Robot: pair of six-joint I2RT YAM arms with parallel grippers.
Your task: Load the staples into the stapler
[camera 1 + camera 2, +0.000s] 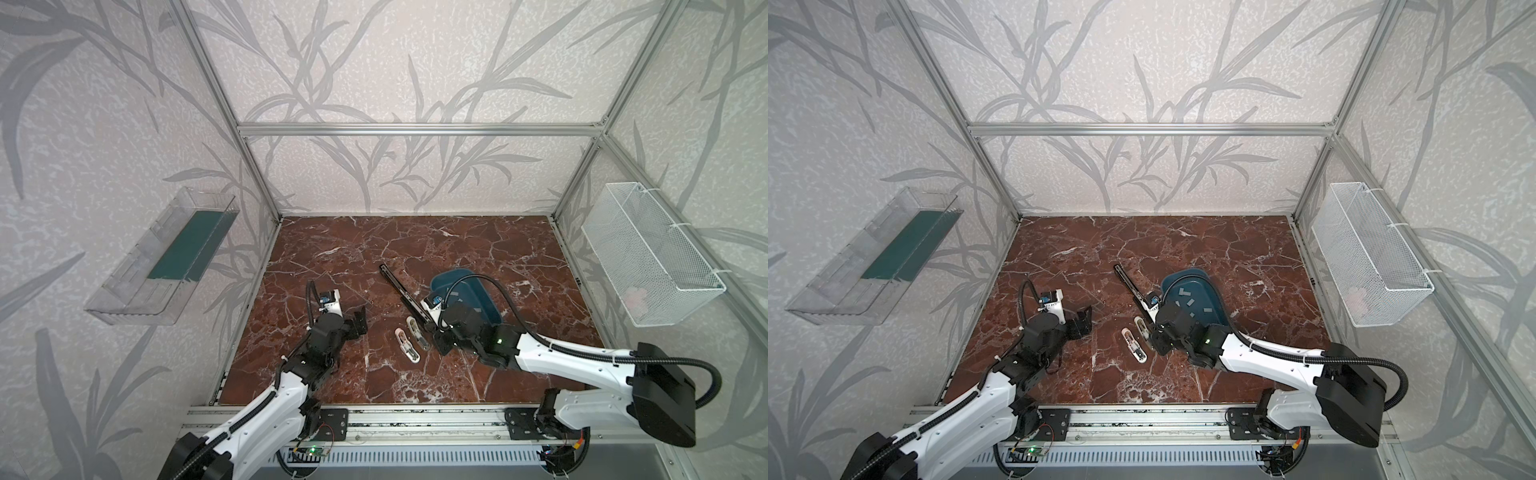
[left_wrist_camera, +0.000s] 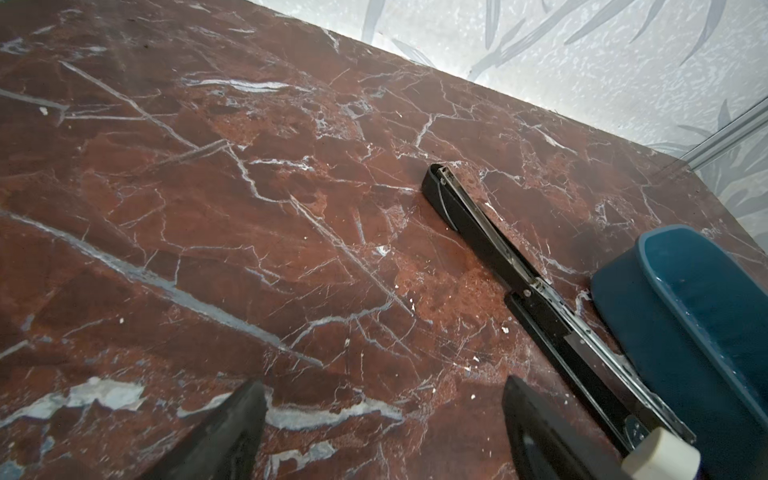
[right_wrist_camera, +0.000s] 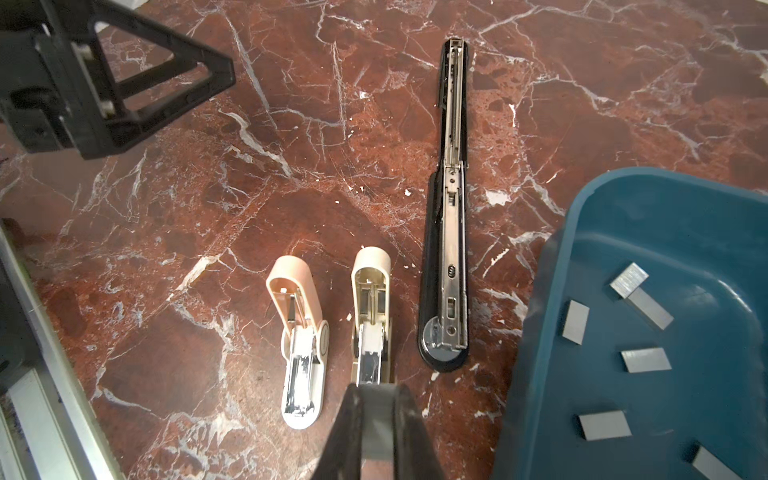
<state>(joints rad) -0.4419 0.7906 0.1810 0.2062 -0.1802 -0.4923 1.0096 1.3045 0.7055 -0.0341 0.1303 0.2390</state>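
The black stapler (image 3: 451,208) lies opened flat on the counter (image 1: 457,249), just beside the blue tray (image 3: 552,291). The staples (image 3: 646,359) lie loose in this tray (several flat grey pieces, most apart from each other). The right gripper (image 3: 376,388) has its fingers clenched on one grey strip (image 3: 376,432), as it seems. Its tips are over the near end of a beige stapler (image 3: 370,316). A second beige stapler (image 3: 299,349) lies beside that one, also opened. Both are between the left gripper (image 1: 360,321) and the black stapler. The left fingers (image 2: 232,424) are released and wide apart, holding nothing, above bare counter. In both top views the right arm covers the near end of the black stapler and a part of the tray.
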